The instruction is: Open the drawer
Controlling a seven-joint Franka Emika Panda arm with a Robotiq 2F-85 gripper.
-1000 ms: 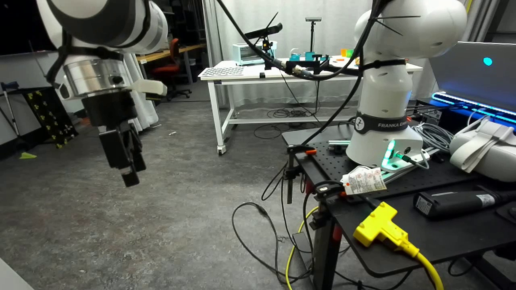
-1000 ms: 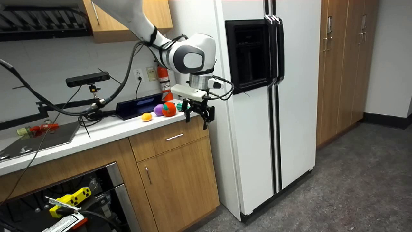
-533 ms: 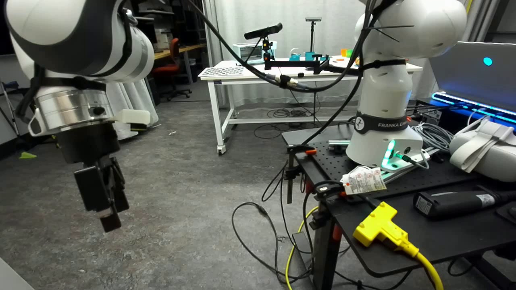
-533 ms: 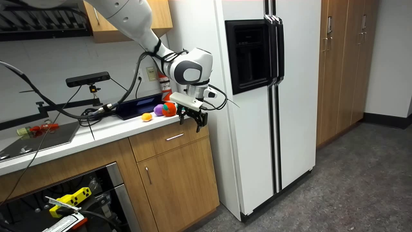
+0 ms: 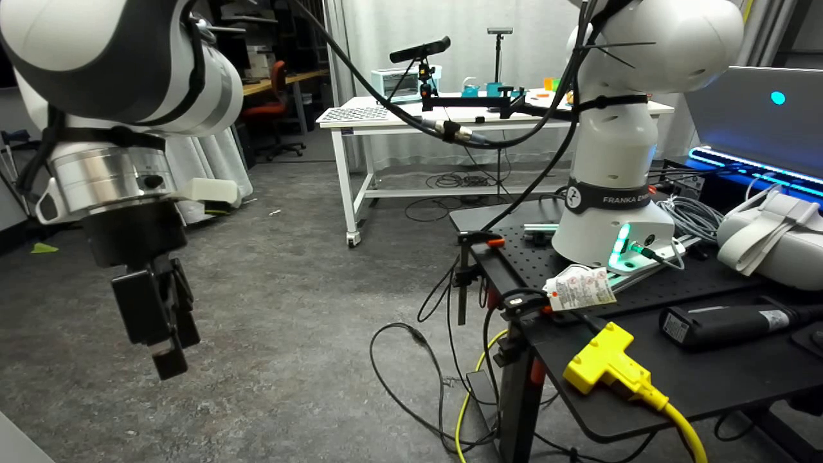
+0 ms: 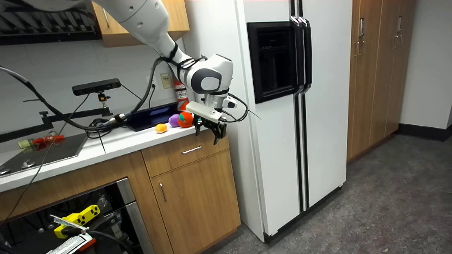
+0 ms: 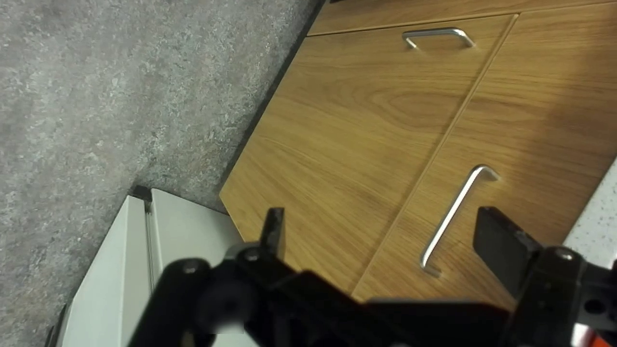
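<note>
The drawer [image 6: 166,158] shows as a wooden front with a silver bar handle [image 6: 191,150], under the counter's edge in an exterior view. It looks shut, flush with the cabinet, and its inside is hidden. In the wrist view the drawer front [image 7: 544,120] runs diagonally, and its handle [image 7: 453,217] appears between my two fingers, closer to the right one. My black gripper [image 6: 206,135] is open and empty, pointing down, above and right of the handle in that exterior view. The wrist view also shows the gripper [image 7: 381,214] spread wide, not touching the handle. The gripper [image 5: 179,354] hangs over the floor in an exterior view.
A cabinet door [image 6: 197,197] with its own handle is below the drawer. A white fridge [image 6: 325,106] stands to the right. The white counter [image 6: 120,143] holds an orange toy [image 6: 161,128], a purple toy [image 6: 174,120] and a red toy [image 6: 185,120].
My gripper has moved down and slightly left in both exterior views, mostly in the earlier half second. It stays open. The drawer has not moved.
</note>
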